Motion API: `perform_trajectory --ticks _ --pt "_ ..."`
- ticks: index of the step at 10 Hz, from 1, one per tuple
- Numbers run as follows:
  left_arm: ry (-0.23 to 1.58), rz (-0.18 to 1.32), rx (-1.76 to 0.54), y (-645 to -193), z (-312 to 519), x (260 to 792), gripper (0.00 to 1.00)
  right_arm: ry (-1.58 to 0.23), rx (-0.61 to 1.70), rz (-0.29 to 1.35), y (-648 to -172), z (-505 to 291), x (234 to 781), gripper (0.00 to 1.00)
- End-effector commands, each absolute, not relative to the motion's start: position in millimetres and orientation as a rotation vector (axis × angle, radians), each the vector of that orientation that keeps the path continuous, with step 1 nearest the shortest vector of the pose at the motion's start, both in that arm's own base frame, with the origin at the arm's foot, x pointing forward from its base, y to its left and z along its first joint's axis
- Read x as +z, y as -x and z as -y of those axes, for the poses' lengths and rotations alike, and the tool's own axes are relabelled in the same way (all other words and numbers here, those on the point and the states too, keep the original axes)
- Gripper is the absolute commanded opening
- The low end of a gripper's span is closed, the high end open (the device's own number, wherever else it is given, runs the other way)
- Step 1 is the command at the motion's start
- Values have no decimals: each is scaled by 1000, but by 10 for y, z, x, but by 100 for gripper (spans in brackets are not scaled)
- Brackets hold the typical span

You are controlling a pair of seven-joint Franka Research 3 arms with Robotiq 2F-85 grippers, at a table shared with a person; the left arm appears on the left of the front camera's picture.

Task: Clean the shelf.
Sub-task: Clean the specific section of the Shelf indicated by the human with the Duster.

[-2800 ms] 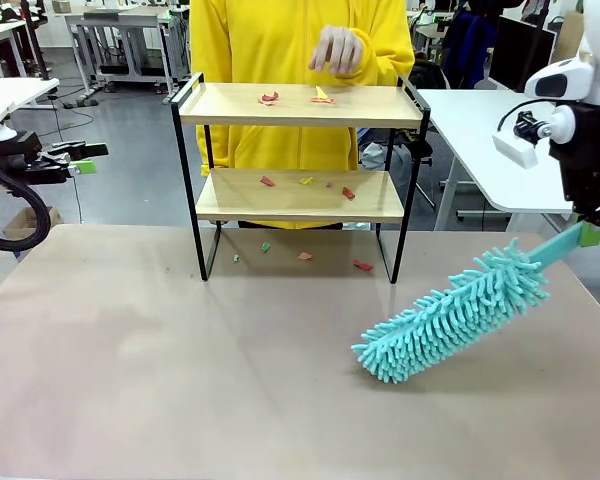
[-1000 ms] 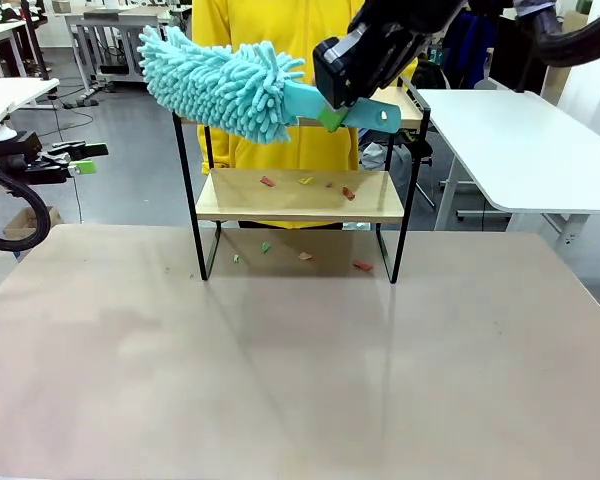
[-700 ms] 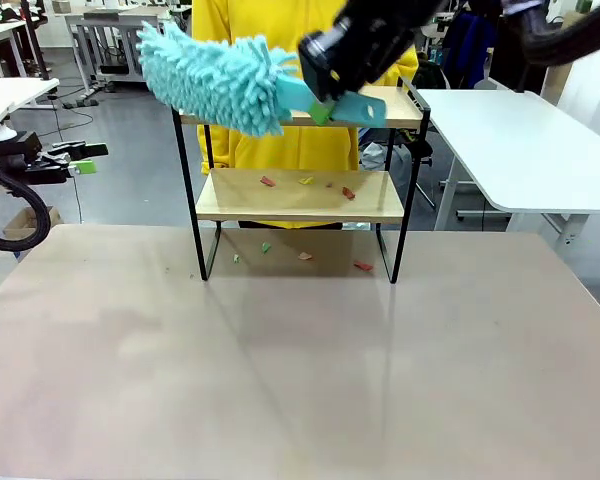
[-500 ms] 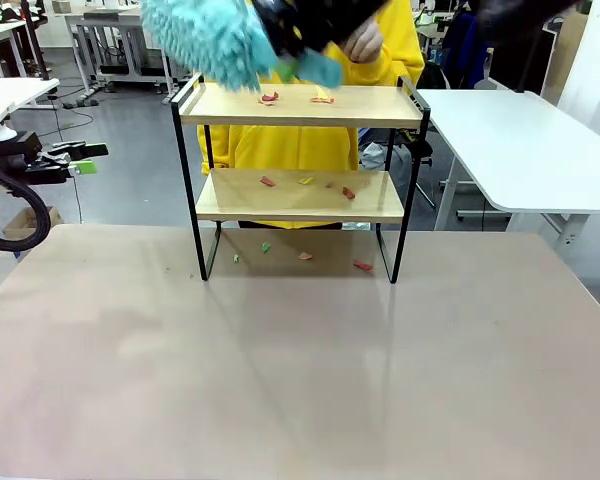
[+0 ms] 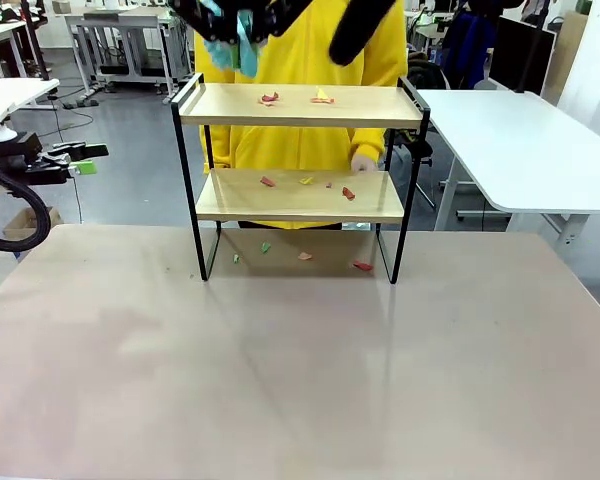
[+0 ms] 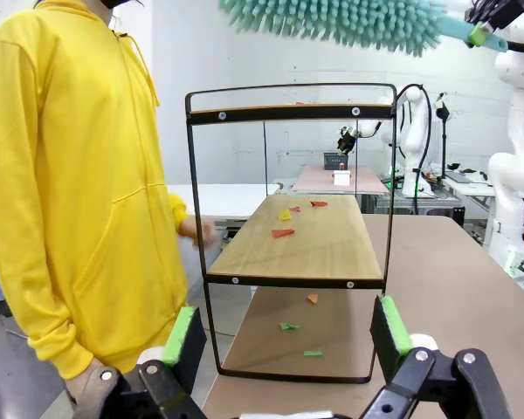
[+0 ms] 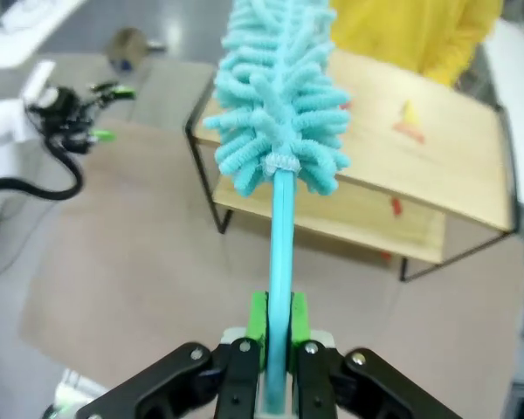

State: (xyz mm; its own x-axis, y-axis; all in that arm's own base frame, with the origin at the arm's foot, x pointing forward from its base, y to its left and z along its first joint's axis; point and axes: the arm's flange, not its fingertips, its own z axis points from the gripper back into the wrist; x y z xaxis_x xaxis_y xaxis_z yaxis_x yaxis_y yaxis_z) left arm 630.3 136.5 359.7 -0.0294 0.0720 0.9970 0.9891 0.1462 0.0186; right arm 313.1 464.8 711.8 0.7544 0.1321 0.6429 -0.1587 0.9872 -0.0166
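The shelf (image 5: pixel 300 106) stands at the table's far side, with light wooden boards in a thin black frame. Coloured paper scraps (image 5: pixel 269 98) lie on its top board, its lower board and the table beneath. High above the shelf's left end, my right gripper (image 7: pixel 278 325) is shut on the handle of a teal fluffy duster (image 7: pixel 279 113). Only a blurred teal bit of the duster (image 5: pixel 242 45) shows in the front view. My left gripper (image 6: pixel 287 336) is open and empty off the table's left side, facing the shelf (image 6: pixel 288 249) end-on, with the duster (image 6: pixel 341 17) overhead.
A person in a yellow hoodie (image 5: pixel 300 50) stands behind the shelf, one hand (image 5: pixel 363 163) by the lower board's right end. A white table (image 5: pixel 520 140) stands to the right. The near tabletop (image 5: pixel 300 370) is bare.
My right arm has swung the duster from the table's right side up and leftward, above the shelf's top board. The person's hand dropped from the top board to the lower one.
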Motion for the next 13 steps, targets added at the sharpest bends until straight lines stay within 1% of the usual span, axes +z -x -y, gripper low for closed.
perform_trajectory --ticks 1,6,9,13 --pt "1138 1357 -1093 -6287 -1364 3634 100 -39 75 647 -3360 -5231 7312 13" --pt "1138 1357 -1093 -6287 -1364 3634 100 -157 22 574 -3618 -5326 7132 13" --pt "1138 1357 -1093 -6287 -1364 3634 100 -155 -15 536 -3702 -5245 6969 13" --pt "1138 1357 -1093 -6287 -1364 3634 100 -180 -44 438 -3785 -5087 6640 13"
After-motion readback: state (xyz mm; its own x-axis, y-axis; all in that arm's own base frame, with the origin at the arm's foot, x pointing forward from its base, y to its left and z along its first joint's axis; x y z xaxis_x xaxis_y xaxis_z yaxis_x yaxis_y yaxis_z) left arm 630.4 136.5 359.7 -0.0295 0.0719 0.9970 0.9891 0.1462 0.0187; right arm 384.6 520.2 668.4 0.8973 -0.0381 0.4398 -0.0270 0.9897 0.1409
